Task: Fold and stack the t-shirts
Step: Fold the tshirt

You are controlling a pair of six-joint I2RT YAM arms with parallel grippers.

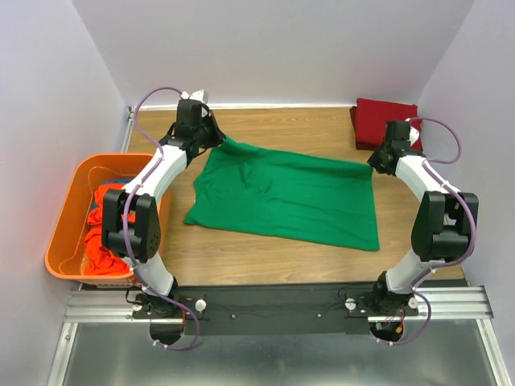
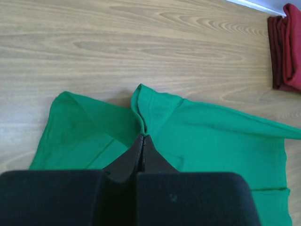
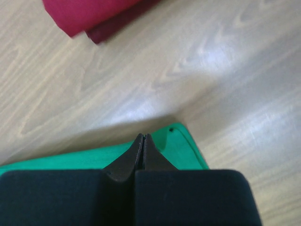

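Observation:
A bright green t-shirt (image 1: 290, 193) lies spread on the wooden table, folded lengthwise. My left gripper (image 1: 216, 137) is shut on its far left corner; in the left wrist view the cloth (image 2: 202, 136) puckers up into the closed tips of that gripper (image 2: 143, 136). My right gripper (image 1: 375, 161) is shut on its far right corner, and in the right wrist view that gripper (image 3: 143, 135) sits over the green corner (image 3: 181, 148). A folded dark red t-shirt (image 1: 385, 121) lies at the back right, also seen in the left wrist view (image 2: 287, 47) and the right wrist view (image 3: 89, 14).
An orange plastic bin (image 1: 68, 217) stands off the table's left edge, holding orange-red shirts (image 1: 103, 241) with a bit of blue cloth (image 1: 109, 186) behind. White walls close the back and both sides. The arms' mounting rail (image 1: 273, 305) runs along the near edge.

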